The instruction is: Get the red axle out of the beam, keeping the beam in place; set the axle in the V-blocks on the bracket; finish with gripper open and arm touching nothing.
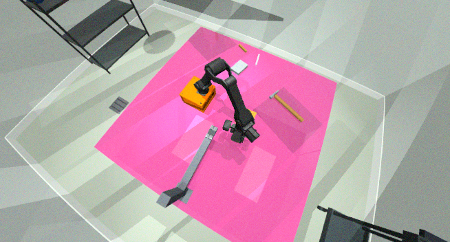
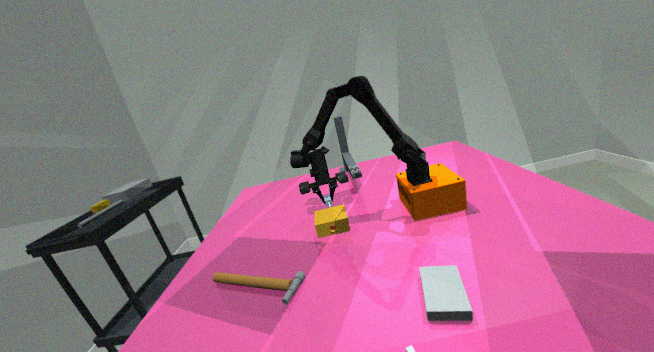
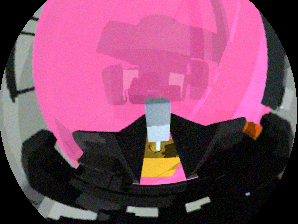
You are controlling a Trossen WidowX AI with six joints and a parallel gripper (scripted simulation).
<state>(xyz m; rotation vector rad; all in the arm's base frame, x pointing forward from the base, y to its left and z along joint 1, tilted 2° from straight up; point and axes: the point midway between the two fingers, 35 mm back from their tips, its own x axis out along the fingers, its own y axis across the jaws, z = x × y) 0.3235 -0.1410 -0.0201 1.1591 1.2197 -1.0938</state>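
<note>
Claw [image 1: 232,131] [image 2: 327,199] [image 3: 159,137]'s clamped on the pin tool [image 2: 328,201] [image 3: 158,120]; axle [image 2: 333,228]'s probably light, stiff, kinda slippery, so I'd grab its middle once out of the beam [image 1: 254,114] [image 2: 330,217] [image 3: 160,167].

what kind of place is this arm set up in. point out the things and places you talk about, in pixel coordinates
Probably a robotics workshop or test area: a robot arm [image 1: 234,95] [image 2: 360,86] is mounted on an orange box [image 1: 193,93] [image 2: 440,199], with a hammer [image 1: 288,107] [image 2: 255,282] lying nearby and a black shelf rack [image 1: 73,41] standing beyond.
</note>
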